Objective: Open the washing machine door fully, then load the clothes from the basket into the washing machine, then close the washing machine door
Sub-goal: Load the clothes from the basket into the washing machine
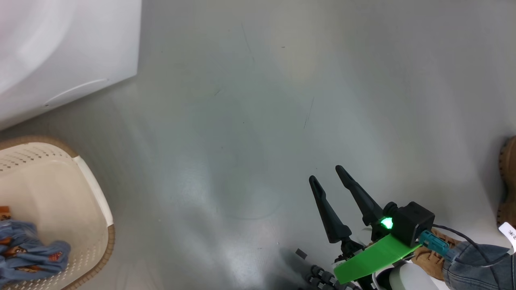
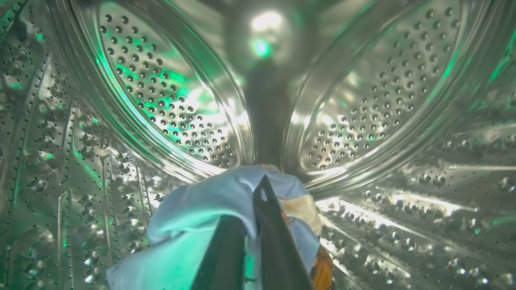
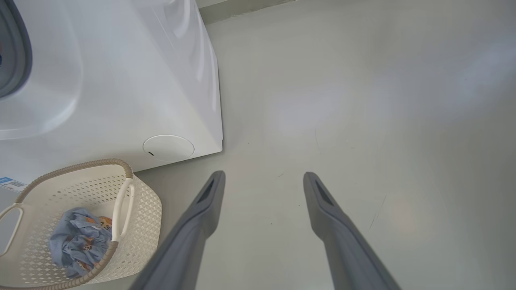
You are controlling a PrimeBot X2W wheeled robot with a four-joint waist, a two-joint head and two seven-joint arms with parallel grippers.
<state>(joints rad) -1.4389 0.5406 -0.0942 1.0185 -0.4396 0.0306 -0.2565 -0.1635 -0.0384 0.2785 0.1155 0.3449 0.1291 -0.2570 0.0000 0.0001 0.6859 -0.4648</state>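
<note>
Pinching a fold of the clothes [image 2: 193, 217] inside the steel drum [image 2: 161, 100], the left gripper [image 2: 250, 209] is clamped tight; the cloth looks limp and light. A crumpled bundle [image 1: 28, 249] lies in the basket [image 1: 52, 189], probably best taken by a raised bunch. The right gripper [image 1: 325, 174] hangs spread above the floor [image 1: 242, 121].

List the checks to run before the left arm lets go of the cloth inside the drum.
1. Left jaws well inside the drum: ok, perforated steel on every side.
2. Left jaws shut on the blue cloth: ok.
3. Cloth already resting on the drum wall: cannot tell.
4. Right jaws open and empty, above the floor: ok.
5. Basket emptied: not ok, a blue bundle lies in it.
</note>
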